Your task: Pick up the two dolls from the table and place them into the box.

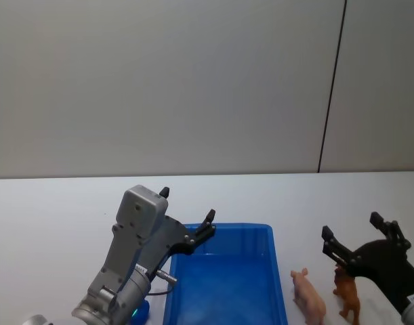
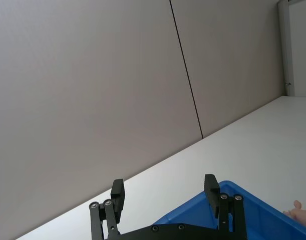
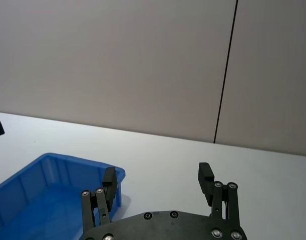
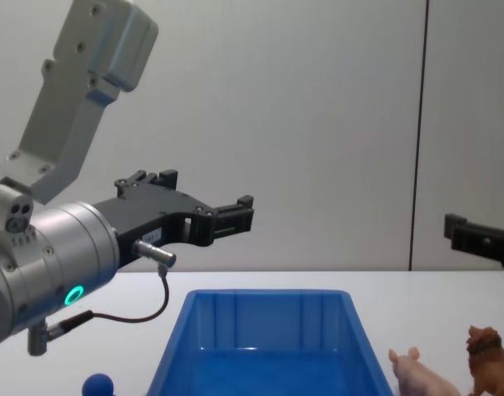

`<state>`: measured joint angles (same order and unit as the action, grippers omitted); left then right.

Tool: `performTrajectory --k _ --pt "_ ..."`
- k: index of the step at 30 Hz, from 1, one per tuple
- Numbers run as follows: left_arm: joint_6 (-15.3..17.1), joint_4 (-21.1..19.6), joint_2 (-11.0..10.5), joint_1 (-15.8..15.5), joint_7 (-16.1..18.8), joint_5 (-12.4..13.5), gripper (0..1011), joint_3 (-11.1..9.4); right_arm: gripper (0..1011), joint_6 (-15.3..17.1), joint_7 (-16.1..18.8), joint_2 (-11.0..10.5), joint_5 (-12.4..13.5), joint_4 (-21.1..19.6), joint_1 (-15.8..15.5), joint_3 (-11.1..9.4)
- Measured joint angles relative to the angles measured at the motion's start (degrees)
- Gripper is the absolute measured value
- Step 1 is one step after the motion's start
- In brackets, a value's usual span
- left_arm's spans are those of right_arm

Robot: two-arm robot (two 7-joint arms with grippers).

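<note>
The box [image 1: 269, 238] sits on the surface [image 1: 51, 203], below and just right of the left gripper [image 1: 188, 204]. The pig [image 1: 308, 294] and lion [image 1: 347, 291] stand side by side right of the box, beneath the right gripper [image 1: 351, 225], with the pig nearer the box.

You have two animal figurines on the one white table [image 1: 57, 203]: one pink pig [image 1: 308, 296] and one reddish-brown lion [image 1: 347, 292]. You also have one blue plastic bin [image 1: 237, 227], one small blue ball [image 4: 96, 384], and two grippers, the left gripper [image 1: 187, 204] and the right gripper [image 1: 351, 225].
</note>
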<state>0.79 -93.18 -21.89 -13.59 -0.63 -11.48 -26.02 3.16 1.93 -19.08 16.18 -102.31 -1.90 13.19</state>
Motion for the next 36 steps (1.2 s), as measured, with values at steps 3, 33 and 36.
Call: performTrajectory --k 3,33,36 --pt "0.0 0.0 0.0 0.0 0.0 0.0 1003 0.0 1001 0.9 -1.3 0.1 0.0 -0.7 -0.8 0.1" --pt "0.0 0.0 0.0 0.0 0.0 0.0 1003 0.0 1001 6.3 -7.4 -1.1 0.7 0.6 -6.3 -0.9" --pt "0.0 0.0 0.0 0.0 0.0 0.0 1003 0.0 1001 6.1 -6.8 -0.8 0.3 1.8 -5.9 -0.9"
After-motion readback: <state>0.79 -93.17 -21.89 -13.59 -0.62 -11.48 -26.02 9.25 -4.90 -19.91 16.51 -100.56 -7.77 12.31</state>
